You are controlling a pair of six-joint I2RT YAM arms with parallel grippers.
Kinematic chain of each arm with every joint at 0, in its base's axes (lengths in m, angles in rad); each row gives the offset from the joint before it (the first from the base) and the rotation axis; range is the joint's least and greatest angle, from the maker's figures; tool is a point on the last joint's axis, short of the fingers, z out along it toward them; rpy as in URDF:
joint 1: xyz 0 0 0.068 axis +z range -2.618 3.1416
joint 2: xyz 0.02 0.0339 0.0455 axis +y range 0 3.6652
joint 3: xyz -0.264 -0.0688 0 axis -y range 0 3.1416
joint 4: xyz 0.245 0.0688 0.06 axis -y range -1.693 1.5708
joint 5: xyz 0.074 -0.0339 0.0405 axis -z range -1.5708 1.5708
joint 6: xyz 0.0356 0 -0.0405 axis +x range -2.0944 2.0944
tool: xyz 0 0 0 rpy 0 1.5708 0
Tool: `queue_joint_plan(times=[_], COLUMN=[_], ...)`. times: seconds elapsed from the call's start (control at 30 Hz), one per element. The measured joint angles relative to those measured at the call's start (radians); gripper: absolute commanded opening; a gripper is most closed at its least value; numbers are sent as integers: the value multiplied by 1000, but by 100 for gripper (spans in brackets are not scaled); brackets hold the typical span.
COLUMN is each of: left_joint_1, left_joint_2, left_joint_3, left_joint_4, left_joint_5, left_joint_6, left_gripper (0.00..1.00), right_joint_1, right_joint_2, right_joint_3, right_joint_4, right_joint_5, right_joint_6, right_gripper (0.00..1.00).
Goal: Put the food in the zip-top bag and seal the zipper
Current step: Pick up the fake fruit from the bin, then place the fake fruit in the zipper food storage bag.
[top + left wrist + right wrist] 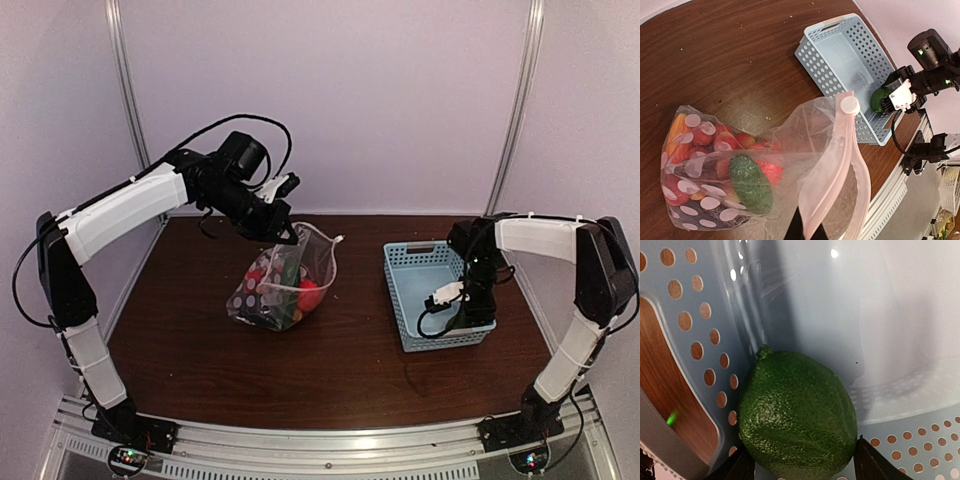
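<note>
The clear polka-dot zip-top bag (283, 287) hangs in the middle of the table, its mouth held up and open. It holds several red pieces, a green cucumber (751, 184), an orange piece and a dark piece. My left gripper (283, 232) is shut on the pale pink zipper (840, 150) near one end; its white slider (849, 105) sits at the far end. My right gripper (462, 310) is down in the light-blue basket (398, 290), its fingers closing on both sides of a round green fruit (797, 415). In the left wrist view the fruit (880, 99) shows at the basket's near corner.
The basket (840, 50) stands right of the bag and shows nothing else inside. Dark wood table with white walls at the back and sides, a metal rail along the near edge.
</note>
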Motion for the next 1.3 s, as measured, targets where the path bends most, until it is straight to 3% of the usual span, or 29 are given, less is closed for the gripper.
queue_joint_plan(times=[0.53,0.7,0.9,1.13,1.3], left_joint_1=[0,0,0,0,0], left_joint_2=[0,0,0,0,0], left_joint_3=[0,0,0,0,0], left_joint_4=[0,0,0,13,26], left_joint_5=[2,2,2,1,4], left_joint_6=[0,0,-8,-17,-19], left_gripper=[0,0,0,0,0], right_joint_1=[0,0,40,185,265], right_joint_2=[-28,-94,-164,-290,-203], right_joint_3=[49,161,373,380,490], right_joint_4=[6,-7,-33,209,317], right_joint_5=[-75,-115,-300,-473,-594], right_joint_6=[53,91,173,320,420], right_gripper=[47,46,47,50,50])
